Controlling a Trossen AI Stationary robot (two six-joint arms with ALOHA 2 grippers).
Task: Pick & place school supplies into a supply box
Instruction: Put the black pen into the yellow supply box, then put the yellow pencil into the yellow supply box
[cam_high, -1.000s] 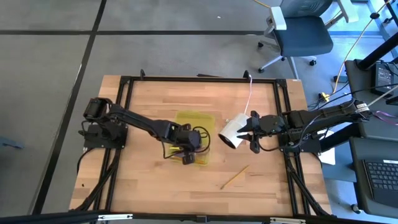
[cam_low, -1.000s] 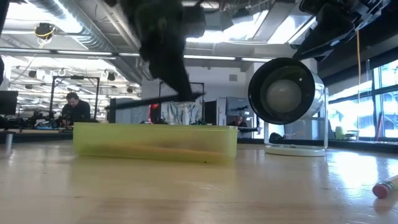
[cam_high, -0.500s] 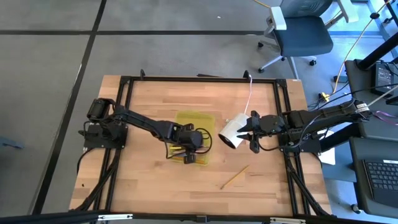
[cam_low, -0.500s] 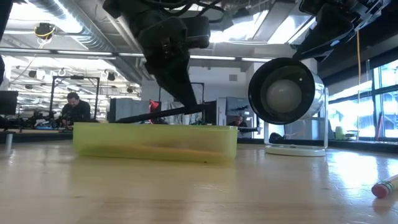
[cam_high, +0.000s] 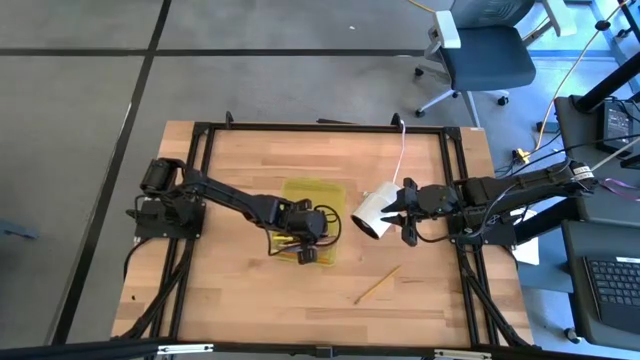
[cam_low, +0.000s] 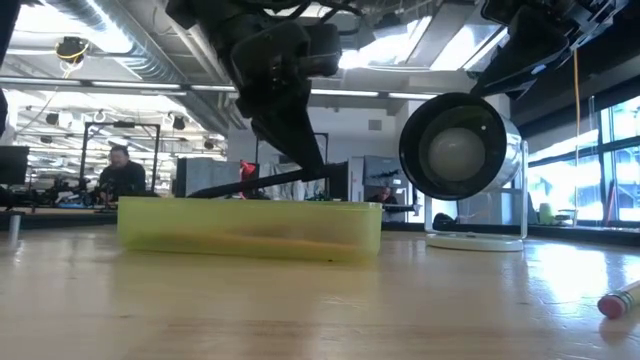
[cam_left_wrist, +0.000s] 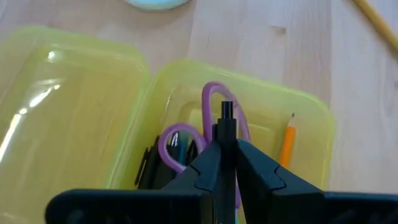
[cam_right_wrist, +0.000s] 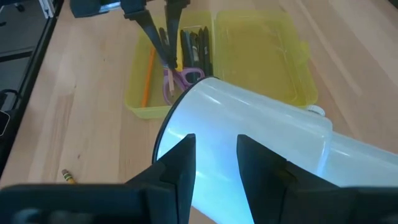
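Left wrist view alone shows left gripper (cam_left_wrist: 225, 155) clamping black pen (cam_left_wrist: 226, 121) above supply box (cam_left_wrist: 311, 115); pen about as high as before. Right gripper (cam_right_wrist: 214, 158) is empty over white cylinder (cam_right_wrist: 249, 168).

Supply box open on my desk, one pencil outside it.
The yellow-green supply box (cam_left_wrist: 186, 93) holds purple-handled scissors (cam_left_wrist: 211, 115), an orange pencil (cam_left_wrist: 286, 144) and dark pens (cam_right_wrist: 194, 46). My left fingers (cam_left_wrist: 214, 163) pinch a black pen (cam_left_wrist: 226, 121) above it. A yellow pencil (cam_high: 377, 284) lies apart on the wood.

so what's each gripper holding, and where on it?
Left gripper: thin black pen, pinched near one end above the translucent yellow-green box. Right gripper: nothing, part open over the white cylinder.
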